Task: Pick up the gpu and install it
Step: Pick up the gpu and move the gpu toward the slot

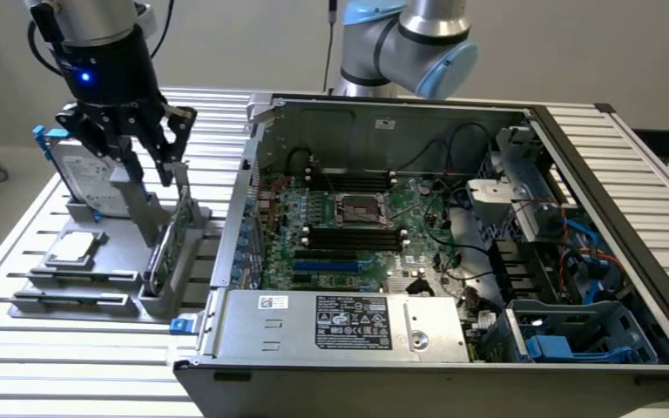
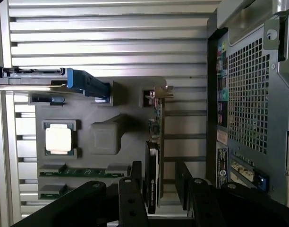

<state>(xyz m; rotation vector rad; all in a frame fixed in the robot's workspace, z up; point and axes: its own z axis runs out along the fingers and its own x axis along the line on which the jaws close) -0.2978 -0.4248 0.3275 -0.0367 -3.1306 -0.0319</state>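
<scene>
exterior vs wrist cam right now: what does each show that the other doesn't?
Exterior adds: the green motherboard inside the open grey computer case.
Wrist adds: the case's perforated metal rear panel and the silver end bracket of the green gpu card.
Shared: that card on edge in the grey parts tray, the black claw open either side of it, the blue-framed silver hard drive.

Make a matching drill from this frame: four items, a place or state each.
1 green-board gpu with black shroud
2 silver hard drive with blue frame
3 square silver processor chip
4 black gripper

a flat in the grey holder
b open, above the holder
c on edge under the gripper
d upright, farthest from the computer case

Pairs: 1-c, 2-d, 3-a, 4-b
</scene>
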